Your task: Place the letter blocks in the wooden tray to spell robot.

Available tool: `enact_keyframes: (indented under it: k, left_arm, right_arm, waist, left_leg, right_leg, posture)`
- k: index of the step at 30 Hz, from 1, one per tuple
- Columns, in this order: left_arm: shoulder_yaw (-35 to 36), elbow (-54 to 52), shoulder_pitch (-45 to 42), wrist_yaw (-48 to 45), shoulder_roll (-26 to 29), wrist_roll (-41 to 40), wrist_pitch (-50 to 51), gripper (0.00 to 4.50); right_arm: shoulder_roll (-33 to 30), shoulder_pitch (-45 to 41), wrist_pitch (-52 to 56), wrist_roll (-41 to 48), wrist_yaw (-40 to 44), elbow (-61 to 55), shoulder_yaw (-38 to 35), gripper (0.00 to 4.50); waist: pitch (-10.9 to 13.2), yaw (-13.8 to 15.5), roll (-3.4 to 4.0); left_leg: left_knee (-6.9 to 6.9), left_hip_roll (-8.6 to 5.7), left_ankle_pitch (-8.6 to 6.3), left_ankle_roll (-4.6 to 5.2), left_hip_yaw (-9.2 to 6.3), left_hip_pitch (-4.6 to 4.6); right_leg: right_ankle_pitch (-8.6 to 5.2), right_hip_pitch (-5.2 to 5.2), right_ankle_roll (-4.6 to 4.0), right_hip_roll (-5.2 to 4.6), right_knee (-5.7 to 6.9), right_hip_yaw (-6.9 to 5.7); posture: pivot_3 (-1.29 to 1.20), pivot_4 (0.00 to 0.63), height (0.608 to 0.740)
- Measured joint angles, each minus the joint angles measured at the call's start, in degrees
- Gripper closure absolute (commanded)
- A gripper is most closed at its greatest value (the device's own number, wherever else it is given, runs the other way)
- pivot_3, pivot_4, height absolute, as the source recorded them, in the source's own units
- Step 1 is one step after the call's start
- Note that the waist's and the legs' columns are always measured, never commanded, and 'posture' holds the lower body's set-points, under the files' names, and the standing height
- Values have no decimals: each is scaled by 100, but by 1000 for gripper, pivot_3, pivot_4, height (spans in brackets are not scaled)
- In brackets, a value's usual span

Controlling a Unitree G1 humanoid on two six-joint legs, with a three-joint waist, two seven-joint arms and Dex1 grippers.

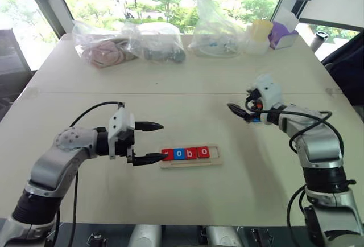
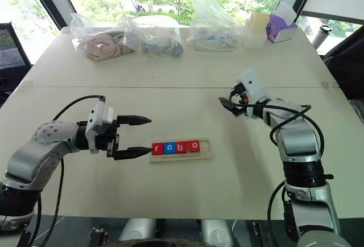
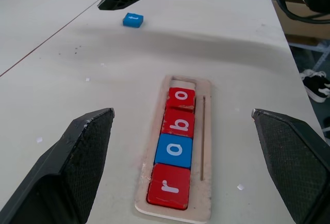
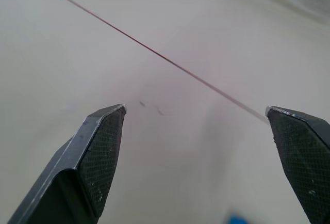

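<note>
The wooden tray (image 1: pixel 193 163) lies at the table's middle, and in it sit four letter blocks in a row: red r (image 3: pixel 167 185), blue o (image 3: pixel 174 150), red b (image 3: pixel 179 124) and red o (image 3: pixel 181 98). The slot at the tray's right end is bare. A blue block (image 3: pixel 133 19) lies flat on the table to the tray's right, under my right gripper (image 1: pixel 238 112), which is open and holds nothing. My left gripper (image 1: pixel 151 141) hovers open at the tray's left end, one fingertip (image 1: pixel 154 157) over the r block.
Several clear plastic bags (image 1: pixel 156 42) with items, a yellow container (image 1: pixel 260 31) and a purple box (image 1: pixel 282 33) line the table's far side. A seam (image 1: pixel 170 93) crosses the table beyond the tray.
</note>
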Motion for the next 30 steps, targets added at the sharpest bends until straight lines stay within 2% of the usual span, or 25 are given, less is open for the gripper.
enact_keyframes:
  k: [8, 18, 21, 25, 26, 30]
  left_arm:
    - [-38, 59, -84, -33, -44, 5, -4, 0]
    - [-38, 64, -92, -31, -48, 12, -4, 0]
    - [-40, 64, -96, -16, -54, 15, -4, 0]
    - [-40, 64, -96, 9, -59, 19, -4, 0]
    - [-40, 64, -96, 9, -60, 20, -4, 0]
    - [-49, 66, -101, 7, -98, 23, -7, 0]
  right_arm:
    - [442, 433, 572, -174, -1144, -189, -138, 90]
    - [725, 350, 706, -16, -1543, 35, -384, 90]
    - [859, 213, 787, 134, -1600, 220, -556, 961]
    - [910, 146, 910, 268, -1654, 244, -621, 3084]
    - [911, 147, 935, 284, -1661, 227, -622, 3329]
    - [999, 316, 1138, 339, -1781, -114, -632, 3329]
  waist:
    - [0, -46, 4]
    - [0, -38, 4]
    - [0, -47, 4]
    - [-1, -40, 4]
    - [-1, -40, 4]
    - [-1, -34, 4]
  left_leg:
    - [2, 2, 0, 1, 11, 9]
    - [1, 1, 0, 1, 11, 8]
    - [1, 2, 0, 1, 12, 9]
    - [0, 2, 0, 1, 11, 8]
    - [0, 2, 0, 1, 11, 8]
    - [-1, 2, 0, 1, 9, 8]
  right_leg:
    - [2, -2, -3, 11, 11, 3]
    - [1, -2, -2, 10, 9, 2]
    - [1, -2, -2, 11, 10, 3]
    - [1, -2, -2, 11, 9, 2]
    - [1, -2, -2, 11, 9, 2]
    - [1, -2, -2, 12, 9, 2]
  posture:
    - [0, 150, 740]
    - [0, 150, 740]
    - [0, 150, 740]
    - [0, 150, 740]
    - [0, 150, 740]
    - [0, 150, 740]
